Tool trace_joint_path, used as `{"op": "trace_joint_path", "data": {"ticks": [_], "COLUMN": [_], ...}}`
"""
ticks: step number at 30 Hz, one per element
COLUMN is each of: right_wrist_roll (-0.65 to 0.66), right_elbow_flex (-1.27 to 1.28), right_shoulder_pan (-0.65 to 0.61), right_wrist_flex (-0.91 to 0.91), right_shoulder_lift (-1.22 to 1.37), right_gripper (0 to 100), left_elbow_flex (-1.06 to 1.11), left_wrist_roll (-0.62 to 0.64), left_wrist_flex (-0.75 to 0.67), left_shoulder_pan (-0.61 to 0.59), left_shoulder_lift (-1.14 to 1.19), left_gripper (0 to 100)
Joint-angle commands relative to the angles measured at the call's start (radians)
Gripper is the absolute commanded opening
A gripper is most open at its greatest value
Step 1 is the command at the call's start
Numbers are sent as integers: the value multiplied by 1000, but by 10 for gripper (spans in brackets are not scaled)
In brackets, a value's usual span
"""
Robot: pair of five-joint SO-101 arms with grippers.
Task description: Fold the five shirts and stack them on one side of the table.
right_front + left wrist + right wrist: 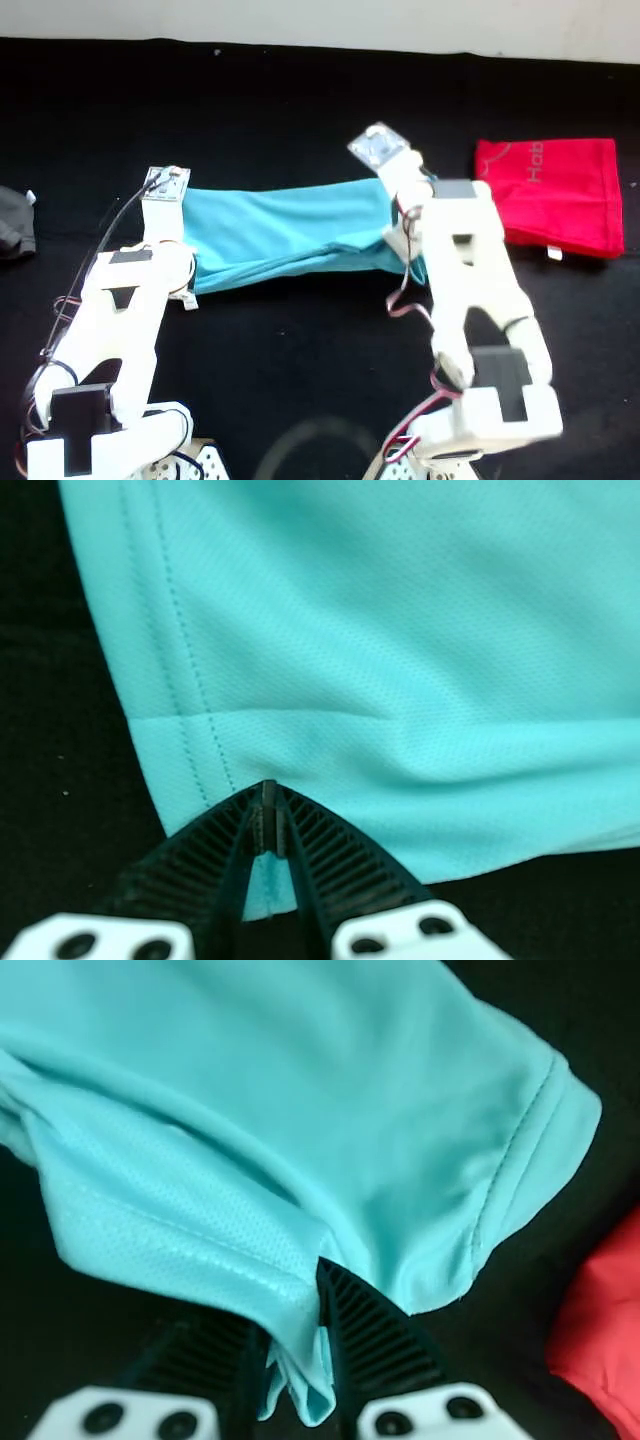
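A: Where does the teal shirt [290, 235] lie?

B: It lies on the middle of the black table [300, 100], stretched into a long band between the two arms, with a loose fold along its near edge.

A: And who holds it?

B: The left gripper [268, 825] has its fingers closed on the hemmed edge at the band's left end, the tips meeting over the cloth. The right gripper [300, 1330] pinches a bunched fold at the other end, just beside the stitched hem; cloth hangs down between its fingers.

A: Anything else nearby?

B: A red shirt [555, 195] lies folded flat to the right of the right arm, apart from the teal one. A dark grey cloth [12, 222] sits at the table's far left edge.
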Motion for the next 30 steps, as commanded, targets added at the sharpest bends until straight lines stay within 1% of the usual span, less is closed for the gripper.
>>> {"op": "trace_joint_path", "data": {"ticks": [1, 7, 8, 9, 12, 13, 14, 16, 18, 22, 24, 27, 28, 30], "right_wrist_roll": [6, 6, 6, -11, -118, -127, -129, -132, -163, -302, -358, -373, -371, -371], "right_elbow_flex": [-188, -328, -338, -349, -387, -400, -410, -432, -453, -498, -530, -585, -601, -622], "right_shoulder_pan": [-10, -71, -77, -82, -77, -74, -68, -61, -51, -24, -22, -35, -41, -44], "right_wrist_flex": [-12, -12, -12, -4, 7, 7, 4, 2, 2, 19, 91, 268, 318, 398], "right_shoulder_lift": [102, 254, 268, 280, 302, 305, 308, 311, 311, 303, 303, 303, 303, 303], "right_gripper": [9, 12, 25, 55, 185, 214, 224, 224, 224, 224, 224, 216, 193, 116], "left_elbow_flex": [2, 2, 2, 2, 2, 2, 2, 2, 2, 2, 2, 2, 2, 2], "left_wrist_roll": [-2, -2, -2, -2, -2, -2, -2, -2, -2, -2, -2, -2, -2, -2], "left_wrist_flex": [-23, -23, -23, -23, -23, -23, -23, -23, -23, -23, -23, -23, -23, -23], "left_shoulder_pan": [-10, -10, -10, -10, -10, -10, -10, -10, -10, -10, -10, -10, -10, -10], "left_shoulder_lift": [-8, -8, -8, -8, -8, -8, -8, -8, -8, -8, -8, -8, -8, -8], "left_gripper": [9, 9, 9, 9, 9, 9, 9, 9, 9, 9, 9, 9, 9, 9]}}
